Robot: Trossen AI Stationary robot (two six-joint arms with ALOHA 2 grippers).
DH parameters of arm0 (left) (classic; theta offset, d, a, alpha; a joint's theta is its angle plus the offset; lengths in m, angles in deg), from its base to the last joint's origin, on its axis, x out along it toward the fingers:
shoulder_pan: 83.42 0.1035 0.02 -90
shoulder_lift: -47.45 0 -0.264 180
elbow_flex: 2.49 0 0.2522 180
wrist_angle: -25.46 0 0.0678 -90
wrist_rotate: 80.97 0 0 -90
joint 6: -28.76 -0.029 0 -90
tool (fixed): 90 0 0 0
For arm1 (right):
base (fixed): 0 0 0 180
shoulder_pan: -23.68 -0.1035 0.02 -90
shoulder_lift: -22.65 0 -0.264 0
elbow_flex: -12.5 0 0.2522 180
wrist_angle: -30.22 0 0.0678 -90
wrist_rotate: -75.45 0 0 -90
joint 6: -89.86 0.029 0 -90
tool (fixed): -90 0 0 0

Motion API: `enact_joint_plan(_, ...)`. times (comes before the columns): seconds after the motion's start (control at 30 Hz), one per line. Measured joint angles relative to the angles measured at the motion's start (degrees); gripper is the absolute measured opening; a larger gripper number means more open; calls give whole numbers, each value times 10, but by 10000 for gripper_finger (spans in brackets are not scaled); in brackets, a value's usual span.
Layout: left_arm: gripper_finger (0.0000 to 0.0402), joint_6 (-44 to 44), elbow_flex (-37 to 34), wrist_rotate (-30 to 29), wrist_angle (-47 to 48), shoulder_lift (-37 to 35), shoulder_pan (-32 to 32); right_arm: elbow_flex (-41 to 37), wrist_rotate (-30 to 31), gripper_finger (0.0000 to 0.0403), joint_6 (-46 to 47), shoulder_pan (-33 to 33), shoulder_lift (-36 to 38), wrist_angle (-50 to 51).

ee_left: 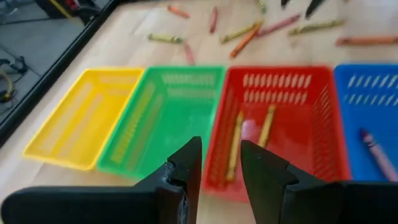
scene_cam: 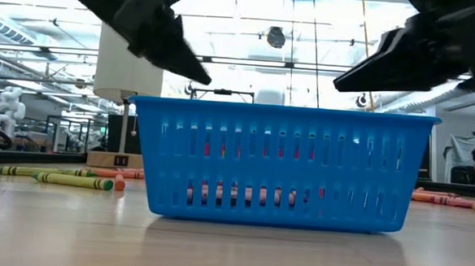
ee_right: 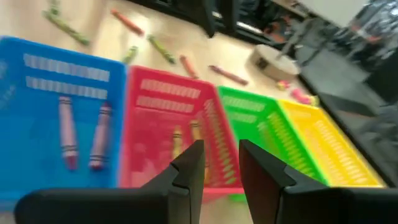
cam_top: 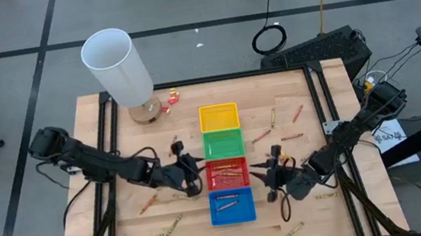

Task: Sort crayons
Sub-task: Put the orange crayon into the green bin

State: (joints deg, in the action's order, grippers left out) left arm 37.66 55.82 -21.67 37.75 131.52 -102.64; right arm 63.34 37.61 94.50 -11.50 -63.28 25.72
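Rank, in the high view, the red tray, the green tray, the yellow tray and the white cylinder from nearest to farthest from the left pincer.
From the left pincer:
1. Red tray, right beside it.
2. Green tray, one place farther up the row.
3. Yellow tray, at the row's far end.
4. White cylinder, at the table's far left corner.

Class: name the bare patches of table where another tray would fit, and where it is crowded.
Free: the bare wood to the right of the yellow tray, and the table corner beyond the crayons. Crowded: both sides of the red tray, where the grippers sit.
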Motion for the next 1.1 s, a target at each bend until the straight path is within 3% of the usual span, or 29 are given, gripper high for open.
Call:
enact_joint_plan(0.3,112,57,-67,35,34,-53,21,0,1,86,-31,40,0,-10)
enact_joint_plan(0.47,112,91,-97,42,27,-64,20,0,-30,86,-29,52,0,-37)
enact_joint_plan(0.73,112,222,-130,64,21,-63,13,0,-45,86,19,56,0,-72)
enact_joint_plan(1.1,117,228,-132,47,99,-58,-9,0,-45,86,22,56,0,-73)
